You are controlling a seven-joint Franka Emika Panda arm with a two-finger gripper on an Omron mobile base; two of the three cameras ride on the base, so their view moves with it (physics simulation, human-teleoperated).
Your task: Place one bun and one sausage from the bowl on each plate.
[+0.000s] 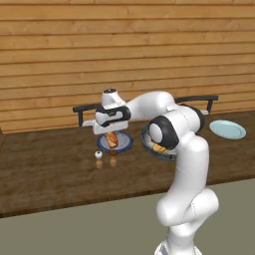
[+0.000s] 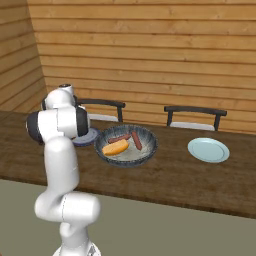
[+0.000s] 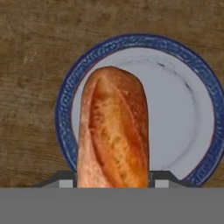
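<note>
I list: bun (image 3: pixel 114 131) golden-brown, orange crust; near plate (image 3: pixel 183 118) grey centre, dark blue rim; far plate (image 2: pixel 208 149) plain pale blue; bowl (image 2: pixel 148 148) grey-blue, dark streaks; sausages (image 2: pixel 136 140) reddish-brown; table (image 1: pixel 50 169) dark brown wood.

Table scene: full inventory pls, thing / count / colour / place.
bun: 1, golden brown, held in the gripper above the blue-rimmed plate
blue-rimmed plate: 1, dark blue rim with grey centre, on the table left of the bowl
bowl: 1, grey-blue patterned, mid table; holds 1 bun and 2 sausages
bun in bowl: 1, yellow-orange
sausages: 2, reddish brown
light blue plate: 1, pale blue, on the table right of the bowl
chairs: 2, dark, behind the table
table: 1, dark wood
gripper: 1, shut on the bun
</note>
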